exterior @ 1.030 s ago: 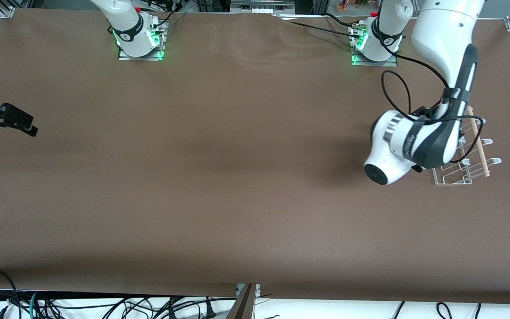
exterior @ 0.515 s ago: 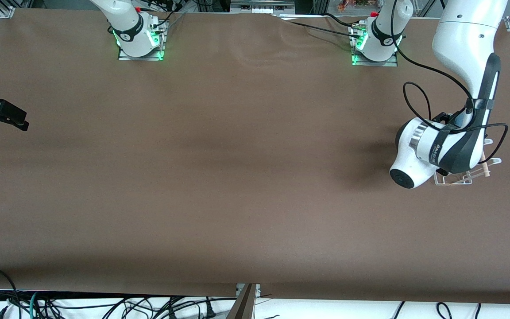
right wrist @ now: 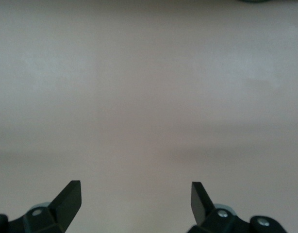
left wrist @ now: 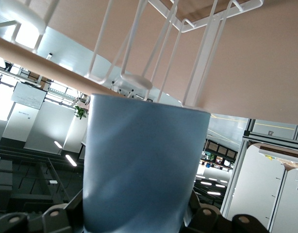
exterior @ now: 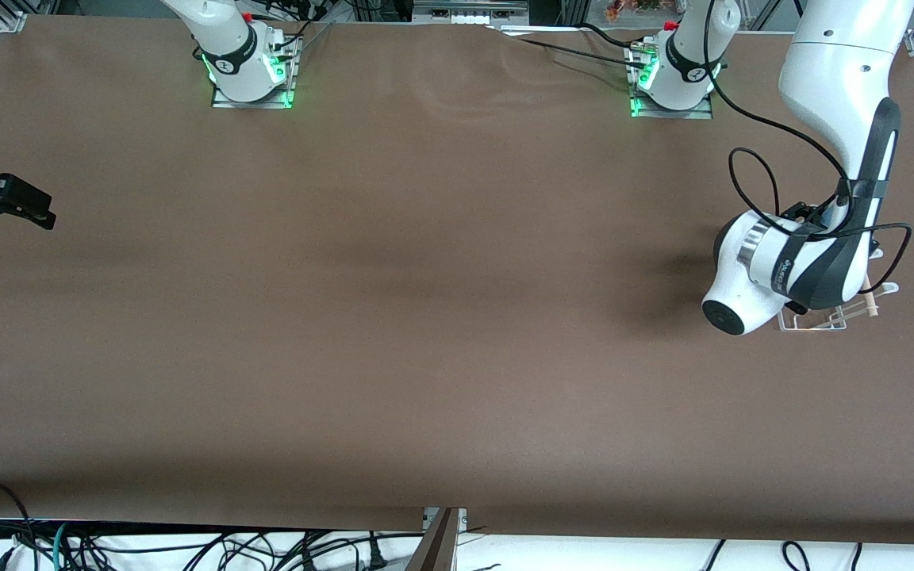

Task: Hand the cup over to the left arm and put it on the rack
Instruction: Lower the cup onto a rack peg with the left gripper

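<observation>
Clamped on the cup (left wrist: 141, 167), my left gripper (left wrist: 139, 221) holds it right against the rack's (exterior: 838, 316) wire loops; my right gripper (right wrist: 135, 196) waits spread wide, over the right arm's end of the table (exterior: 393, 317).

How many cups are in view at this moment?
1: the cup is held in the left gripper over the rack; the arm hides it in the front view.

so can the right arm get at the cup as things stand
Probably not. The cup is held in the left gripper at the rack, at the left arm's end of the table. The right gripper waits open over the table's other end.
</observation>
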Controlling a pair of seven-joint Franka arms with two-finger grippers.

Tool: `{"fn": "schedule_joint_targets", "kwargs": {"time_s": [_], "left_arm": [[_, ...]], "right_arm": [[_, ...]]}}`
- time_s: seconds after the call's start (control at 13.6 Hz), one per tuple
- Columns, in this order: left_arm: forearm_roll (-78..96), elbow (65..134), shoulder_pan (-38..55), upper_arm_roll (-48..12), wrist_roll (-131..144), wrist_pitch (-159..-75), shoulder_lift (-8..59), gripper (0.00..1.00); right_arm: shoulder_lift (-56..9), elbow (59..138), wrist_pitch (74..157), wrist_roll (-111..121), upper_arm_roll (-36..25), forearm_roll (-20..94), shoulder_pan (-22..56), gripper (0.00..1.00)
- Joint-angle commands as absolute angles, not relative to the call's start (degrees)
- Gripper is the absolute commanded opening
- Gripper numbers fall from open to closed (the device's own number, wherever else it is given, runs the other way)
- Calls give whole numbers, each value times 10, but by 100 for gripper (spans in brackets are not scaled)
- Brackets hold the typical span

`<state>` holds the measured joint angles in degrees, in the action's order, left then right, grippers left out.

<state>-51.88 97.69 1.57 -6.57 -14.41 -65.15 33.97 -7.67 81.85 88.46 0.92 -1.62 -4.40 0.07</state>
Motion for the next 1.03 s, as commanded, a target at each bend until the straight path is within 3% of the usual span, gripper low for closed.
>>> {"fn": "schedule_joint_targets", "kwargs": {"time_s": [0.0, 0.96], "left_arm": [[-537, 1010, -1, -77, -149, -670, 314, 10], [-555, 1010, -11, -76, -152, -687, 320, 13]], "right_arm": [[-71, 810, 862, 20, -17, -46, -1, 100], [-73, 809, 862, 18, -17, -33, -1, 100]]}}
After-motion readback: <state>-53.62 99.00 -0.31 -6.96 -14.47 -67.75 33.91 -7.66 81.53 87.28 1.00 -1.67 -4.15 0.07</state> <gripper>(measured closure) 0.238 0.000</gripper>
